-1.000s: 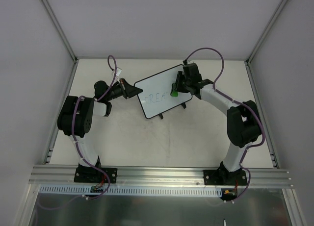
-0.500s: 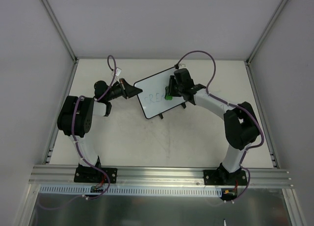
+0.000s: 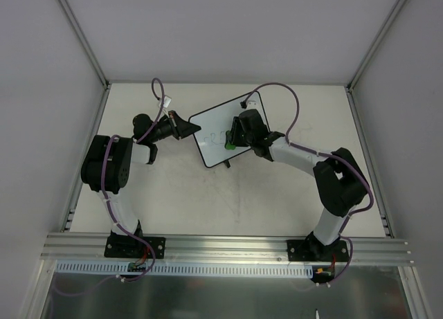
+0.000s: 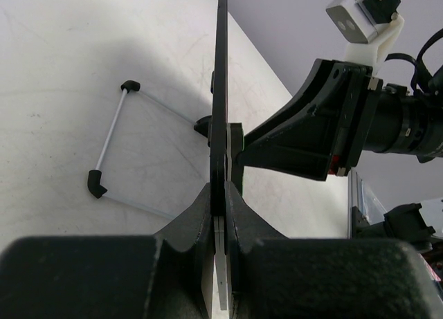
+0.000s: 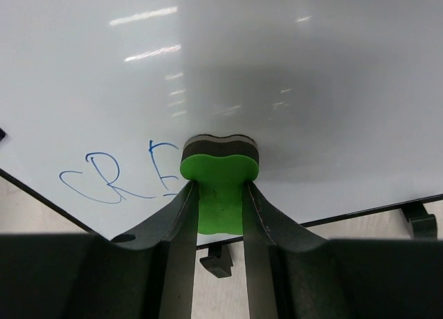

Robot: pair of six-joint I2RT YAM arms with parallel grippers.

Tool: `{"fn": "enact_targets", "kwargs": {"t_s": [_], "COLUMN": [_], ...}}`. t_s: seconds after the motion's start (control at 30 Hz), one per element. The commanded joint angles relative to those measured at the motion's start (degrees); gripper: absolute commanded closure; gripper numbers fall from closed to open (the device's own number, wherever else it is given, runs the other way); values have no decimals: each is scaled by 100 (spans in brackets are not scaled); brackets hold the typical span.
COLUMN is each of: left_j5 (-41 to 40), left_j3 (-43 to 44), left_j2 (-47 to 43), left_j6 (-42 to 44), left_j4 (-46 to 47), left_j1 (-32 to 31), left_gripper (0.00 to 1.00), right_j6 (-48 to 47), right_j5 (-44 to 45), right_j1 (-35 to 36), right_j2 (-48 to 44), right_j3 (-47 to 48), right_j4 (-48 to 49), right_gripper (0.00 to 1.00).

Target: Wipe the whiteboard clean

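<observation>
Whiteboard (image 3: 210, 140) hold: our left claw (image 3: 188, 129) is pressed together on the board's left edge, which shows edge-on between the fingers in the left wrist view.
Right claw (image 5: 220, 191): it is pinching a green eraser (image 5: 220, 168), whose dark felt face lies flat against the board's face.
Just changed: over the last second our right claw has swept the eraser from the board's right part to about its middle, and the letters along that path are gone.
Meaning: we judge the wipe partly done, with the stroke needing to carry on the same way.
Writing left (image 5: 104, 177): a blue "CR" and part of an "E" sit just beside the eraser.
Board to claws: it is gripped on one side and pressed on its face from the other.
Board's place: it stands tilted at the far middle of the surface (image 3: 208, 201), between the two arms.
</observation>
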Motion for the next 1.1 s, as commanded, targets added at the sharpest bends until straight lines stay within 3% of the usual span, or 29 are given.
{"fn": "enact_targets", "kwargs": {"t_s": [0.0, 0.37, 1.07], "left_j5": [672, 689, 724], "left_j3": [108, 108, 91], "left_j2": [-78, -87, -96], "left_j6": [301, 301, 240], "left_j4": [637, 637, 707], "left_j1": [-154, -163, -171], "left_gripper": [100, 100, 100], "right_j6": [312, 313, -153], "right_j5": [-200, 46, -507], "right_j1": [260, 278, -1040], "right_j2": [301, 213, -86], "right_j3": [-309, -423, 183], "right_j4": [394, 413, -71], "right_gripper": [100, 100, 100]}}
